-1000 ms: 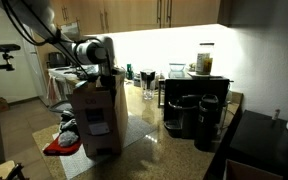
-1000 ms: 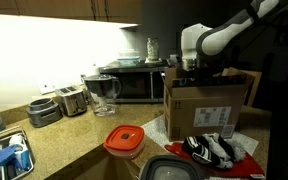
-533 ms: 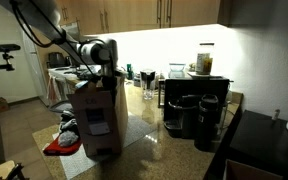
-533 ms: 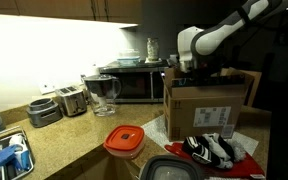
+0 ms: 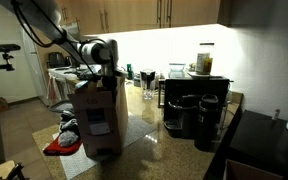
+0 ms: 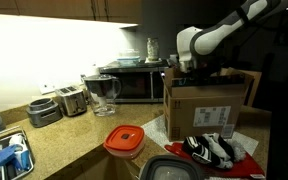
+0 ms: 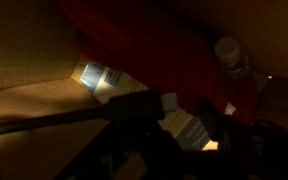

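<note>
My gripper (image 6: 187,67) dips into the open top of the tall brown cardboard box (image 5: 99,122) directly beneath me. The dark wrist view does not let me tell whether my fingers are apart or together. Just ahead inside lie a red soft package (image 7: 154,40) and a white-capped bottle (image 7: 230,50).

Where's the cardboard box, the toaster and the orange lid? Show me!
cardboard box (image 6: 199,98): in an exterior view, on its front wall above the white labels.
toaster (image 6: 72,100): in an exterior view, on its shiny side.
orange lid (image 6: 125,138): in an exterior view, on the middle of its top.
</note>
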`<state>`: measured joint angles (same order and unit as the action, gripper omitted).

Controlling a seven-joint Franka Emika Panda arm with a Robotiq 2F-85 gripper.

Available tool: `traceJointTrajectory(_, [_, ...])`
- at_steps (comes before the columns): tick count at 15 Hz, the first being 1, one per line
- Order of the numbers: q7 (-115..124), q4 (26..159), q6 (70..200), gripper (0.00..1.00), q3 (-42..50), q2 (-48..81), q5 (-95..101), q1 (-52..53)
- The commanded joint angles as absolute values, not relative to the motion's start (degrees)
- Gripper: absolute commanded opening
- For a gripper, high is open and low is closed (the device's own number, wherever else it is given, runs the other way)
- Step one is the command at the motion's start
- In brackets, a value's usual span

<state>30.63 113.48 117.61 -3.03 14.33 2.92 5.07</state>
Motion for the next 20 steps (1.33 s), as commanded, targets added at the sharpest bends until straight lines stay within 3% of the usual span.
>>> traceJointTrajectory(1, [30.2, 113.7, 117.2, 0.21, -2.2, 15.7, 2.2, 5.8])
traceJointTrajectory(4, [30.4, 113.8, 117.2, 0.02, -2.0, 15.4, 2.2, 5.9])
traceJointTrajectory(5, [30.4, 113.9, 117.1, 0.01, -2.0, 15.3, 2.2, 5.9])
traceJointTrajectory(20, [30.2, 115.9, 112.0, 0.00, -1.8, 6.3, 1.8, 5.3])
